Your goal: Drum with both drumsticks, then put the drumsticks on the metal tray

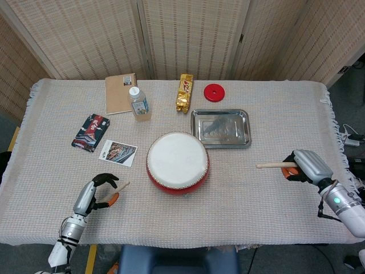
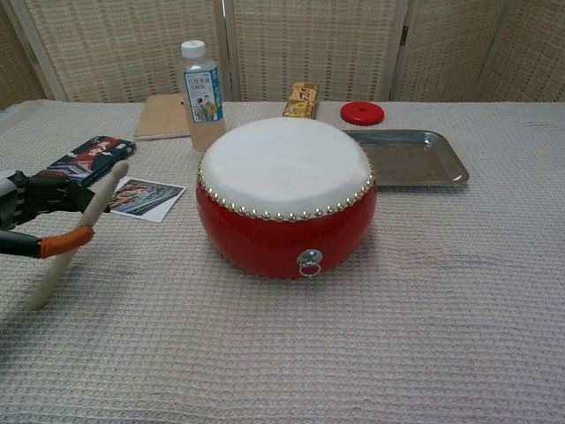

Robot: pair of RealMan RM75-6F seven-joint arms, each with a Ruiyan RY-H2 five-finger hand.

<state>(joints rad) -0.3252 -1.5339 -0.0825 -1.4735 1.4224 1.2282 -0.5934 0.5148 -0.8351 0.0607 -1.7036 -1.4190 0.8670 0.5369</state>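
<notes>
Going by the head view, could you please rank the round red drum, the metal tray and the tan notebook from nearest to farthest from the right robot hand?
From the right robot hand, at the table's right edge:
1. The rectangular metal tray, up and to its left.
2. The round red drum with the white skin, at the table's centre.
3. The tan notebook, at the far left of the back edge.

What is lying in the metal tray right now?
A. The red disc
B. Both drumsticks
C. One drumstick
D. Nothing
D: the metal tray is bare; the left hand and right hand each hold a drumstick.
</notes>
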